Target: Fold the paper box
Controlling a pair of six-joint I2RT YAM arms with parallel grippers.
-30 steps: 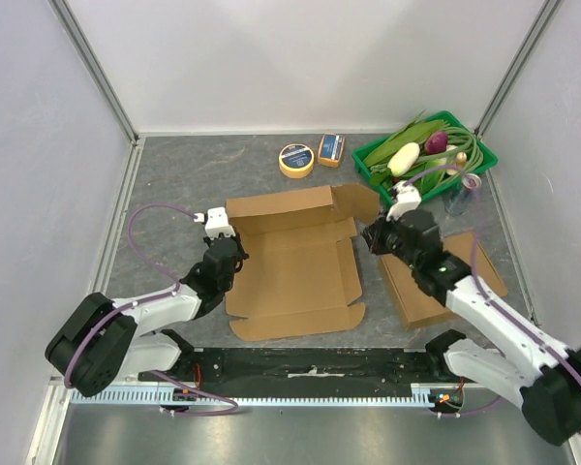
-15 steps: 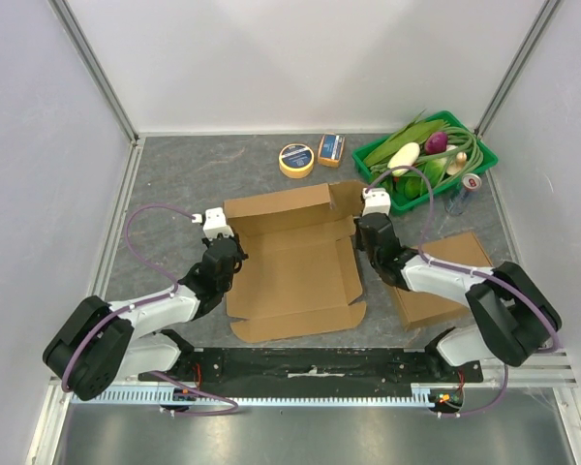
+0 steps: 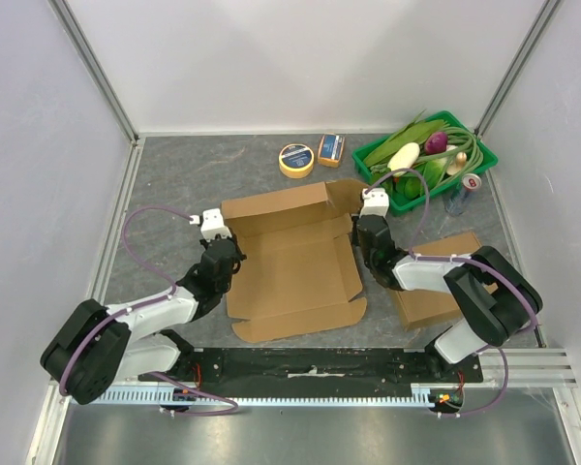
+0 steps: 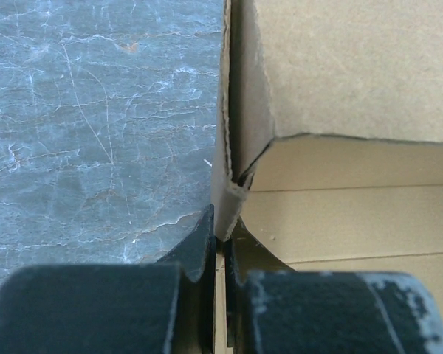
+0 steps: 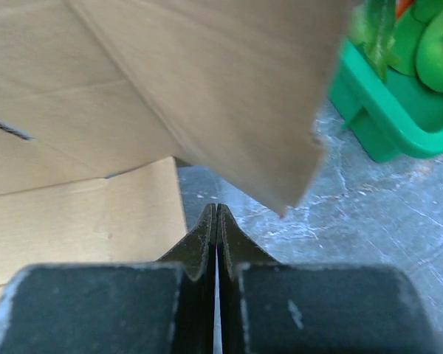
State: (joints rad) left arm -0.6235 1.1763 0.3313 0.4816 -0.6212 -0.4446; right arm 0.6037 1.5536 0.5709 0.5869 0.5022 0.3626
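The paper box point(image 3: 290, 262) lies opened out on the table, brown cardboard with its flaps spread. My left gripper point(image 3: 229, 266) is at its left edge. In the left wrist view that gripper point(image 4: 223, 230) is shut on the bottom end of the upright left wall point(image 4: 232, 147). My right gripper point(image 3: 361, 247) is low at the box's right edge, beside the far right flap point(image 3: 353, 199). In the right wrist view its fingertips point(image 5: 217, 212) are pressed together with nothing between them, just below the raised flap point(image 5: 221, 88) and next to the box's floor panel point(image 5: 81, 221).
A green basket point(image 3: 476, 143) of vegetables stands at the far right, with a can point(image 3: 463, 192) beside it. A tape roll point(image 3: 295, 159) and a small orange box point(image 3: 330, 149) lie behind the box. A second flat cardboard sheet point(image 3: 436, 291) lies under the right arm.
My right arm has moved lower at the box's right edge, and its gripper has stayed closed. The left gripper has kept its hold.
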